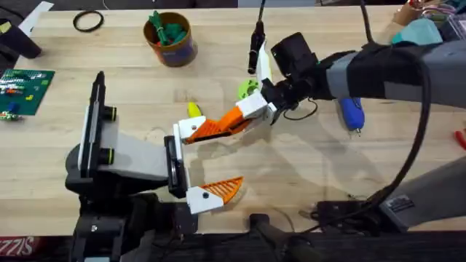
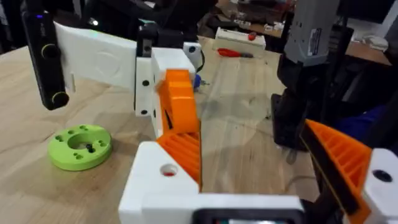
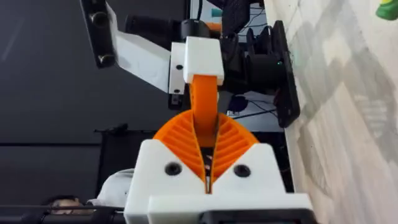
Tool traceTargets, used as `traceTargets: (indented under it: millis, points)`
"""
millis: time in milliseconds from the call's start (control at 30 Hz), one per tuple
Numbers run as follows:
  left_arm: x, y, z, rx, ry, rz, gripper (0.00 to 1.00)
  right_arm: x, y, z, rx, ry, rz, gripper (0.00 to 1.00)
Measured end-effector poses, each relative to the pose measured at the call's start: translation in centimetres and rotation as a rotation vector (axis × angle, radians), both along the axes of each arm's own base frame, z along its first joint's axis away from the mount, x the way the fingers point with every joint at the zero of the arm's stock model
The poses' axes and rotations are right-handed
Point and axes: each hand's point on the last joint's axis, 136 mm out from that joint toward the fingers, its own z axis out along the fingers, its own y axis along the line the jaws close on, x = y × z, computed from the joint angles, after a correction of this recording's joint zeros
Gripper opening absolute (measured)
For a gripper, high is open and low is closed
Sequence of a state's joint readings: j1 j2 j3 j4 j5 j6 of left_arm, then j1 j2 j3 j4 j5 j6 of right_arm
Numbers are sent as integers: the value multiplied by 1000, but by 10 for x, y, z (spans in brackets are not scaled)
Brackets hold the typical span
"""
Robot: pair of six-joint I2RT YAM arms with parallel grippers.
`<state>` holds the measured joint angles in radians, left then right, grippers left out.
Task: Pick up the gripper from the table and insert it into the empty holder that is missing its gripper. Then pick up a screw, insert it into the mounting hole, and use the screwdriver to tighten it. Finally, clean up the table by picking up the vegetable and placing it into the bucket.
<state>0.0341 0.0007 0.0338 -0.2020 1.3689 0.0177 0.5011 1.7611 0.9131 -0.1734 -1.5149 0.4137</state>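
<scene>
My right fingers (image 1: 244,116) clench the gripper (image 1: 211,128) at the holder (image 1: 173,161), mid-frame; left fingers (image 2: 267,186) released. Bare surface (image 1: 306,167) lies right; bucket (image 1: 169,38) far above.

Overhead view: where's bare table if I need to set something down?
Open wood lies between the circuit board and the bucket, and in front of the screwdriver. It is crowded mid-table, where the right gripper holds the gripper at the holder.
</scene>
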Motion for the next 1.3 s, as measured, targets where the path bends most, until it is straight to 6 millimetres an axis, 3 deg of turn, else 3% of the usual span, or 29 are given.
traceTargets:
  millis: [767, 1300]
  points:
    - [12, 4, -1, 10, -6, 72, 987, 17, 15, 3, -56, 7, -36, 7]
    - [8, 3, -1, 5, -1, 48, 986, 21, 19, -5, -109, 11, -70, 347]
